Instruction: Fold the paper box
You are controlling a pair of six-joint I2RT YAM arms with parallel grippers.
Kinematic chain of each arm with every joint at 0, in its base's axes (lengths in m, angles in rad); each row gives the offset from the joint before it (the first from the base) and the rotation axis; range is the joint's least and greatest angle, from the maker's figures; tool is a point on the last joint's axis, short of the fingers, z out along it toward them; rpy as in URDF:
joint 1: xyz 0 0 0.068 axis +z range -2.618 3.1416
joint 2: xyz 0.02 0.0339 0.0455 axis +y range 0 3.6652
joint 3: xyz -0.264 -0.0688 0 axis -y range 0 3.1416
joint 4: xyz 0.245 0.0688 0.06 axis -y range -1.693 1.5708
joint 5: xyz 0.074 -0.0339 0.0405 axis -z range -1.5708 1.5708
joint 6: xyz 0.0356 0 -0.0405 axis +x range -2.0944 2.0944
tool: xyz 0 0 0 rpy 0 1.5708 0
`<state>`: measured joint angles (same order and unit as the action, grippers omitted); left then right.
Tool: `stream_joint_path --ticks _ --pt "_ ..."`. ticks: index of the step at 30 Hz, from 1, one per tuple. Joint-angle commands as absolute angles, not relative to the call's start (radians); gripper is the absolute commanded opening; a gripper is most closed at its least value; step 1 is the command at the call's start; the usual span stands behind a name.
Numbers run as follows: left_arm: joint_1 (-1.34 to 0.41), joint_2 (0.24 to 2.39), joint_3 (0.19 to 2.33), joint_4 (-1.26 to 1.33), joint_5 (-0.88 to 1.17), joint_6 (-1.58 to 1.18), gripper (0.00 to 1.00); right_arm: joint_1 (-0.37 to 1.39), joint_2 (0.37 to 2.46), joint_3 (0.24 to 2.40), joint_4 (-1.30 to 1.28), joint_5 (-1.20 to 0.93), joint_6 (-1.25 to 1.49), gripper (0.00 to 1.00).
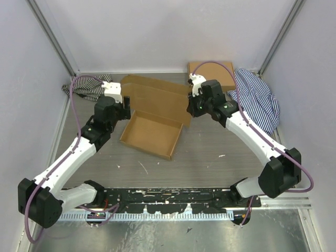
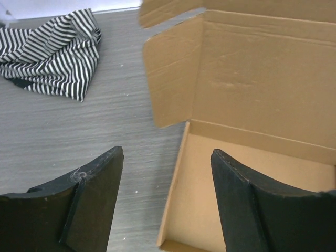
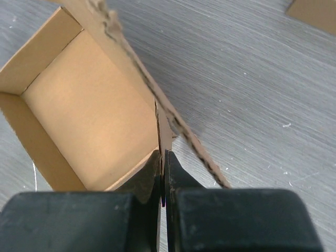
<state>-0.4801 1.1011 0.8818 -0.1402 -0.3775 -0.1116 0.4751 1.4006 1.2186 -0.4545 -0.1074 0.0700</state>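
Note:
The paper box (image 1: 152,135) lies mid-table as a shallow brown tray, its lid panel (image 1: 157,97) raised behind it. My left gripper (image 1: 125,109) is open at the tray's left side. In the left wrist view its fingers (image 2: 100,184) stand wide apart, the tray's left wall (image 2: 176,184) between them and untouched, and a side flap (image 2: 170,79) stands above. My right gripper (image 1: 190,113) is at the lid's right end. The right wrist view shows this gripper (image 3: 163,153) shut on a thin cardboard flap (image 3: 164,128) of the box, with the tray's inside (image 3: 89,110) to its left.
A second, ready-made brown box (image 1: 218,73) sits at the back right, its corner (image 3: 315,13) showing in the right wrist view. A striped cloth (image 1: 86,86) lies back left, another (image 1: 257,100) at the right. A black rail (image 1: 173,202) runs along the near edge.

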Motion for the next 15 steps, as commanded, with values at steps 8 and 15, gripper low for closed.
stream_joint_path --ticks 8,15 --pt "-0.456 1.025 0.886 -0.105 -0.283 -0.055 0.75 0.305 1.394 1.361 -0.503 -0.534 -0.146 0.01" --pt "-0.433 0.927 0.821 -0.104 -0.255 -0.084 0.75 0.264 1.406 1.401 -0.641 -0.692 -0.344 0.01"
